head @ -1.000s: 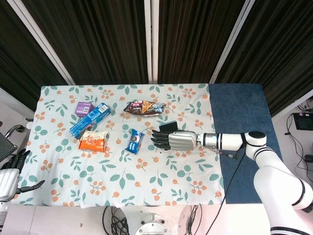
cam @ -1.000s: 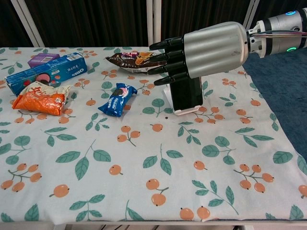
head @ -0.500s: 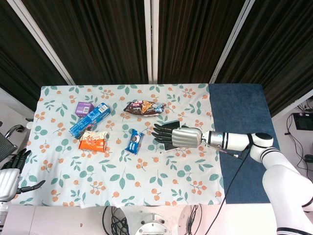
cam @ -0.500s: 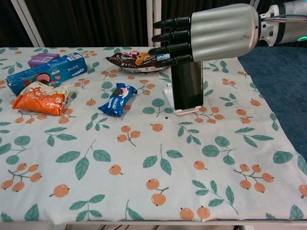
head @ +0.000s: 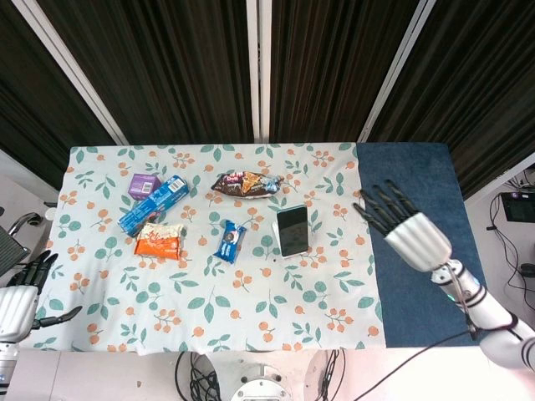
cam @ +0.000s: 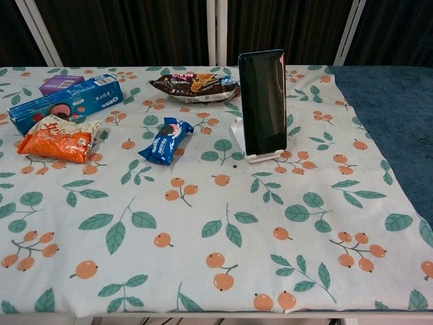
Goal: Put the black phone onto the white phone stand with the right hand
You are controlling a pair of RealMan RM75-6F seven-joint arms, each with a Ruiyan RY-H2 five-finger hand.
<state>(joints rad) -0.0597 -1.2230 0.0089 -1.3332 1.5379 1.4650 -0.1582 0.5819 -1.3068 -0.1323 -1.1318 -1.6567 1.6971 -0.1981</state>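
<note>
Glossy black phone (cam: 262,101) leans upright on white phone stand (cam: 254,152).

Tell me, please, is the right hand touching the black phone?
No; the right hand is over the blue mat, apart from the black phone on the white stand.

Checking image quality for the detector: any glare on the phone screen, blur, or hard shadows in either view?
Chest view: black phone sharp, faint pale reflection near its top right corner, soft shadow around the white phone stand. Head view: even light, screen greyish, no blown highlights; right hand over the blue mat reasonably crisp; left hand cut off at the frame edge.
</note>
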